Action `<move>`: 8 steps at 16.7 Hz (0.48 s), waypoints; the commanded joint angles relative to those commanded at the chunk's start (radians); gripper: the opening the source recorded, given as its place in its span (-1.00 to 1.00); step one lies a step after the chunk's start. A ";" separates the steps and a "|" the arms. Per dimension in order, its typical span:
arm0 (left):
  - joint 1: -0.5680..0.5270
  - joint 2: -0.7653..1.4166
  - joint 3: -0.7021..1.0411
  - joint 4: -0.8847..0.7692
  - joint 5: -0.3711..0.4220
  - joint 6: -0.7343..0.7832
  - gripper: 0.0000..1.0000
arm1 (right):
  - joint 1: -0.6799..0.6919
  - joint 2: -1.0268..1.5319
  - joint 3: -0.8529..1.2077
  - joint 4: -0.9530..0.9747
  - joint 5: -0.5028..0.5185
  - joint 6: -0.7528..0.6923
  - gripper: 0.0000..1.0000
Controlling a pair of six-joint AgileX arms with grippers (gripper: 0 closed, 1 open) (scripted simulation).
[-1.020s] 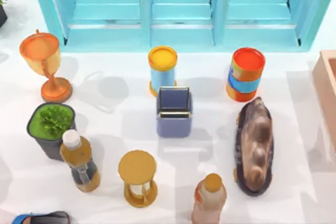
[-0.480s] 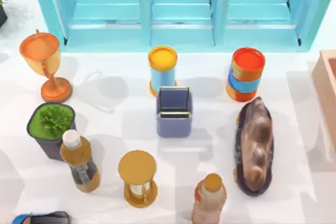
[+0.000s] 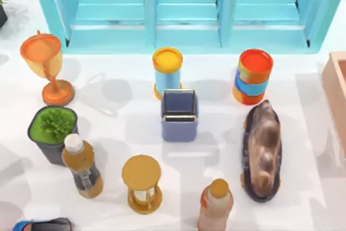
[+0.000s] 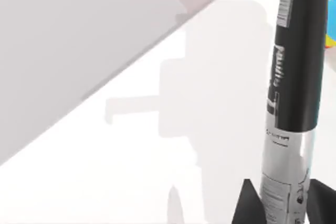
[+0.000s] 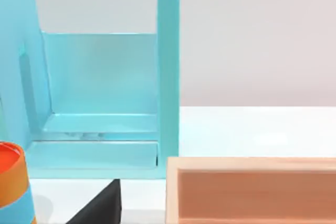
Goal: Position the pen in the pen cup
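Observation:
The pen cup (image 3: pixel 179 115), a periwinkle-blue rounded-square holder with a dark divided interior, stands upright at the table's middle. In the left wrist view my left gripper (image 4: pixel 283 205) is shut on the pen (image 4: pixel 296 77), a black and silver barrel that runs away from the dark fingers (image 4: pixel 245 205) above bare white table. A single dark fingertip (image 5: pixel 100 207) of my right gripper shows in the right wrist view, near the table's right side facing the teal shelf (image 5: pixel 105 103).
Around the cup stand a yellow-lidded can (image 3: pixel 167 70), an orange-lidded can (image 3: pixel 253 76), an hourglass (image 3: pixel 142 183), two bottles (image 3: pixel 81 166) (image 3: pixel 216 205), a potted plant (image 3: pixel 52 132), a trophy (image 3: pixel 46 66) and a brown shell-like lump (image 3: pixel 262 150). A wooden box (image 3: pixel 336 96) sits at the right edge.
The table's objects have not moved. Soft shadows at the table's lower left have grown and shifted.

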 joint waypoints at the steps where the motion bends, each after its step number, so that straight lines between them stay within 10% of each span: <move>1: -0.074 0.004 0.013 0.060 -0.074 -0.015 -1.00 | 0.000 0.000 0.000 0.000 0.000 0.000 1.00; 8: -0.731 0.118 0.048 0.474 -0.730 -0.105 -1.00 | 0.000 0.000 0.000 0.000 0.000 0.000 1.00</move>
